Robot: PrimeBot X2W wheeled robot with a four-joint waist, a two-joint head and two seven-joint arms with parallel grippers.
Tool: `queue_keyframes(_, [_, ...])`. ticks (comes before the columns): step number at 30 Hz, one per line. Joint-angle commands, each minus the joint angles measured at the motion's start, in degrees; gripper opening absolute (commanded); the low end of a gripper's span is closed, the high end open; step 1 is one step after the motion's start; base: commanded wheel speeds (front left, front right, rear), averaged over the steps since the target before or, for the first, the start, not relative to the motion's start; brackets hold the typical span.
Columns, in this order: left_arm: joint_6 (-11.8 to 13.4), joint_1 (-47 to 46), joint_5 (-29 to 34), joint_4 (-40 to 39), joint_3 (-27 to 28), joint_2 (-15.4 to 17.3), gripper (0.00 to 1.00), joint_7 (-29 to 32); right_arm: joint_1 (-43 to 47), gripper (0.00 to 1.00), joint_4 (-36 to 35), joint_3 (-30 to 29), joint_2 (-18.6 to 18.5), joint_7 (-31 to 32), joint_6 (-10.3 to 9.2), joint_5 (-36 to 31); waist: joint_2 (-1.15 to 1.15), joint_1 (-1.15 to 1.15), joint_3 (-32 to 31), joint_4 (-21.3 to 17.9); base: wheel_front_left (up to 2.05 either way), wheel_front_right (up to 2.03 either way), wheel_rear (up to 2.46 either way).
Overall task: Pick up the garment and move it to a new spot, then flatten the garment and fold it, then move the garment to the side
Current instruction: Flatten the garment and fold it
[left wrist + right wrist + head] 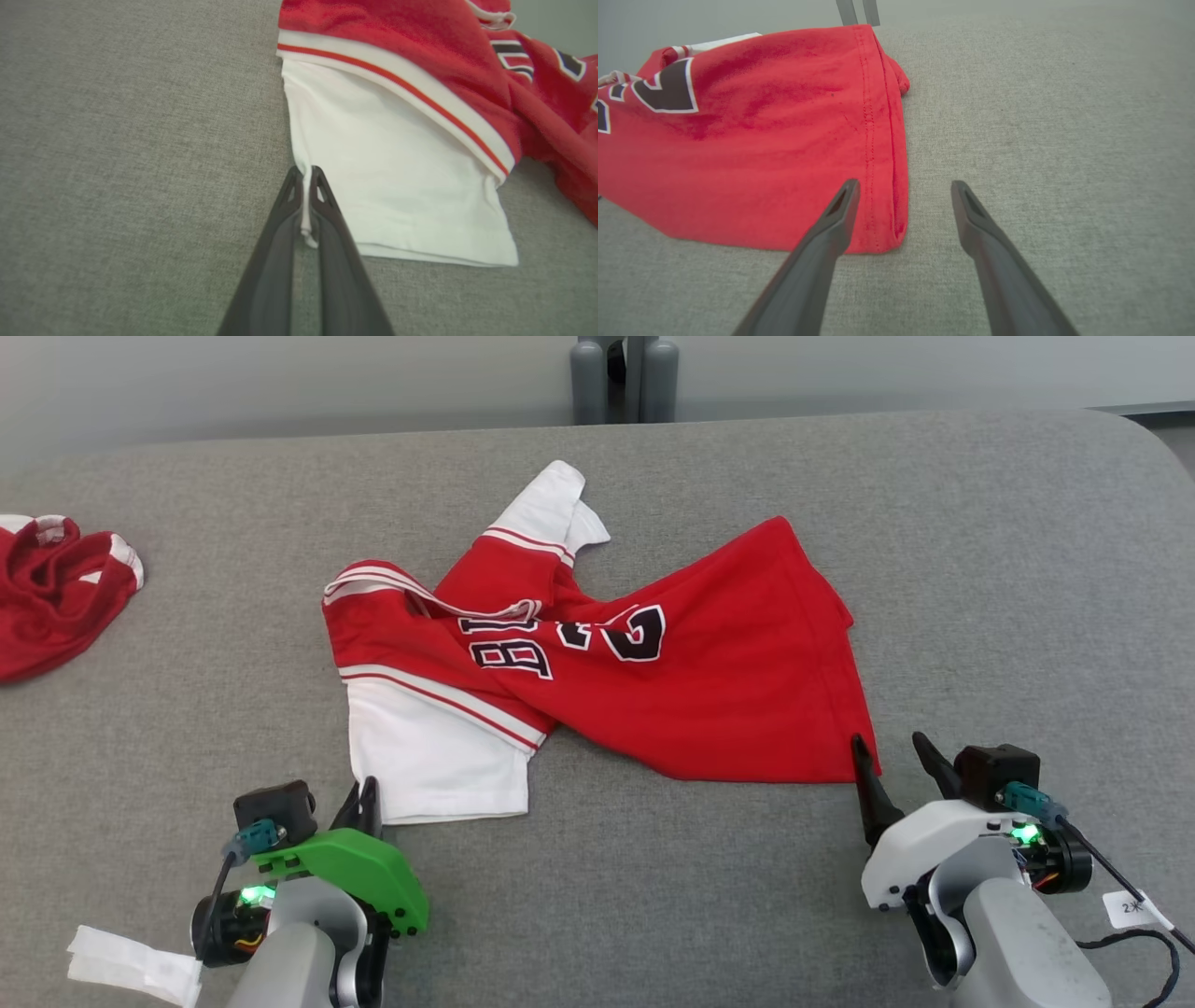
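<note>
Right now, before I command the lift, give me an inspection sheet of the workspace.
Surface: grey fabric tabletop, flat.
Job's things: jersey, red and white, lies twisted mid-table and is not yet flattened; its white sleeve is on the near left.
Clutter: second red garment bunched at the left edge; white strip at the near left corner.
Hands: left hand shut on the white sleeve's edge; right hand open, straddling the jersey's red hem corner without gripping it.
Cables: black cable with a white tag runs off the right wrist, apart from the jersey.
Surroundings: grey stand beyond the far edge.
</note>
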Motion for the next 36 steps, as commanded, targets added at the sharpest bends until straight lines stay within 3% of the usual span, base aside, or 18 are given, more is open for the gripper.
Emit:
queue_keyframes(1, [0.3,0.8,0.0,-0.8,-0.2,0.0,0.0,-0.3,-1.5,1.0,1.8,-0.3,-0.1,-0.1,-0.08,-0.6,0.0,0.0,0.1,1.0,0.0,0.0,0.0])
queue_keyframes(9, [0.8,1.9,-0.5,-5.2,-1.2,-0.2,0.0,0.4,-5.0,1.0,12.2,1.9,0.0,2.1,-0.05,0.2,0.0,0.0,0.9,2.8,0.0,0.0,0.0])
queue_keyframes(10, [0.9,2.0,-0.5,-5.8,-1.2,0.0,0.0,0.4,-5.4,0.78,13.0,2.3,0.1,1.8,-0.05,0.6,0.0,0.0,1.0,2.8,0.0,0.0,0.0])
queue_keyframes(11, [1.0,2.1,-0.5,-6.3,-1.2,0.1,0.0,0.4,-5.7,0.35,13.6,2.7,0.1,1.5,-0.04,0.9,0.0,0.0,1.0,2.8,0.0,0.0,0.0])
queue_keyframes(12, [1.2,2.1,-0.5,-6.8,-1.3,0.2,0.0,0.3,-6.2,0.07,14.2,3.0,0.1,1.2,-0.03,1.2,0.0,0.0,1.0,2.8,0.0,0.0,0.0])
queue_keyframes(13, [1.2,2.2,-0.4,-7.2,-1.3,0.3,0.0,0.3,-6.5,0.0,14.6,3.4,0.1,1.0,-0.03,1.5,0.0,0.0,1.0,2.7,0.0,0.0,0.0])
queue_keyframes(19, [0.0,2.3,-2.9,-11.3,0.2,-0.1,0.0,-2.3,-9.2,0.0,14.7,5.6,-0.1,-2.0,-0.04,6.1,0.0,0.0,-0.4,1.9,0.0,0.0,0.0])
queue_keyframes(27, [-3.3,1.4,-10.1,-20.0,3.2,-0.5,0.0,-1.5,-10.1,0.0,7.8,9.5,-0.1,-4.0,-0.05,16.5,0.0,0.0,-5.7,0.2,0.0,0.0,0.0])
queue_keyframes(32, [-4.2,0.5,-13.9,-31.2,4.7,0.3,0.0,1.4,-7.8,0.0,-1.8,8.6,-0.1,-4.1,-0.05,19.2,0.0,0.0,-9.2,-0.6,0.0,0.0,0.0])
queue_keyframes(36, [-3.2,-0.8,-16.4,-42.1,5.8,0.8,0.0,4.6,-5.2,0.0,-13.8,5.9,-0.1,-1.3,-0.04,19.6,0.0,0.0,-10.9,-1.2,0.0,0.0,0.0])
